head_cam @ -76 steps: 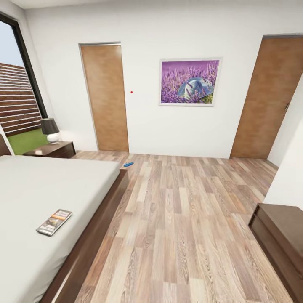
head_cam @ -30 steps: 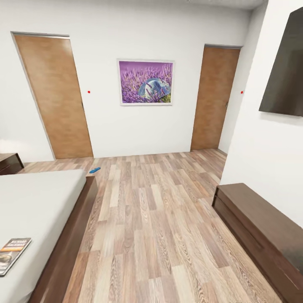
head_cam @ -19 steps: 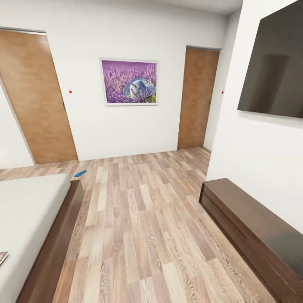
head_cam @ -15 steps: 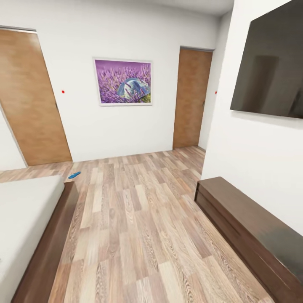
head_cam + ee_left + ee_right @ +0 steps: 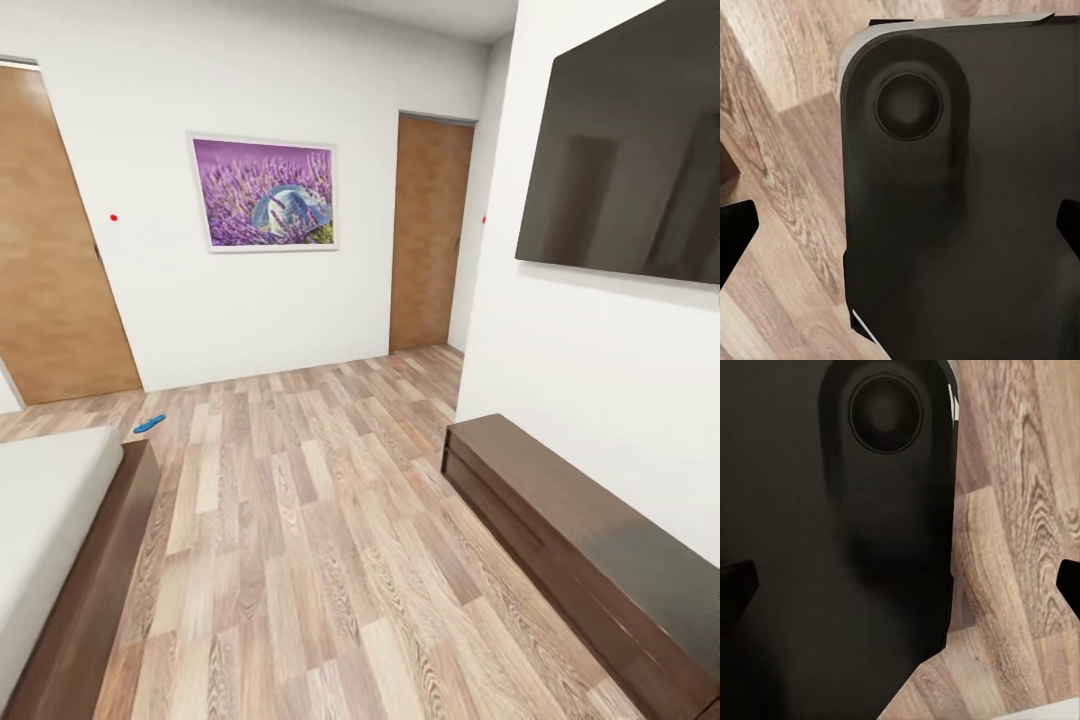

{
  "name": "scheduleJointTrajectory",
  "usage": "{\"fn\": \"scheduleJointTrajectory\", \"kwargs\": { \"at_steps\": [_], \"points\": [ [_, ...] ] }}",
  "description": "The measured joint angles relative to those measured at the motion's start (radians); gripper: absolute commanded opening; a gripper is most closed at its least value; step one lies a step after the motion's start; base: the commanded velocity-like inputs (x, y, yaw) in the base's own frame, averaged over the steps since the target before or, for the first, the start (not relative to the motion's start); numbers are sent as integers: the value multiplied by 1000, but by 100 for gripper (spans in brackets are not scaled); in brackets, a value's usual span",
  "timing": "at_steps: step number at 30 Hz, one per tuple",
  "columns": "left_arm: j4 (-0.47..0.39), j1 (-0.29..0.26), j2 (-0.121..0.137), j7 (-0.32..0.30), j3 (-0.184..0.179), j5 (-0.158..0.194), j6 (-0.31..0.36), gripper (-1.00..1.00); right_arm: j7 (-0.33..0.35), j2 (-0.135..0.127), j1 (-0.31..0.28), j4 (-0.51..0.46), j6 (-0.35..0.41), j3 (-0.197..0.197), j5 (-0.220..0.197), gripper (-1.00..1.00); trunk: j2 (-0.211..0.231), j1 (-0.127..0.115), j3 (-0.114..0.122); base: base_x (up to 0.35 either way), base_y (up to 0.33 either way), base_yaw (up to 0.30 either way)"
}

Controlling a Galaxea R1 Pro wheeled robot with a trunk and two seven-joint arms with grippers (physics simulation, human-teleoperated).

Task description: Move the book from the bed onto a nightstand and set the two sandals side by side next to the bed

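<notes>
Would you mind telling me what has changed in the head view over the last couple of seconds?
The camera has swung to the robot's right: the book, nightstand and lamp have slid out of frame, while the wall screen and long bench have come in. Nothing was grasped or released. The blue sandal lies on the floor past the bed corner as before.

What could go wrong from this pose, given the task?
1. The head view faces the doors and the black wall screen, with just a corner of the light-grey bed in frame, so the book pickup needs reorienting.
2. One small blue sandal lies far off on the plank floor.
3. The long dark bench sits close, a possible collision when turning.
</notes>
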Motion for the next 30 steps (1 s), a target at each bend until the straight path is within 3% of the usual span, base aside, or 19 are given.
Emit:
{"fn": "scheduleJointTrajectory", "kwargs": {
  "at_steps": [11, 21, 30],
  "points": [
    [0, 0, 0, 0, 0, 0, 0, 100, 0, 0, 0, -1, 0, 0, 0, 100, 0, 0, 0, -104, 34, -9],
    [0, 0, 0, 0, 0, 0, 0, 100, 0, 0, 0, -1, 0, 0, 0, 100, 0, 0, 0, -214, 161, -12],
    [0, 0, 0, 0, 0, 0, 0, 100, 0, 0, 0, -1, 0, 0, -1, 100, 0, 0, 0, -149, 99, -176]
  ]
}}
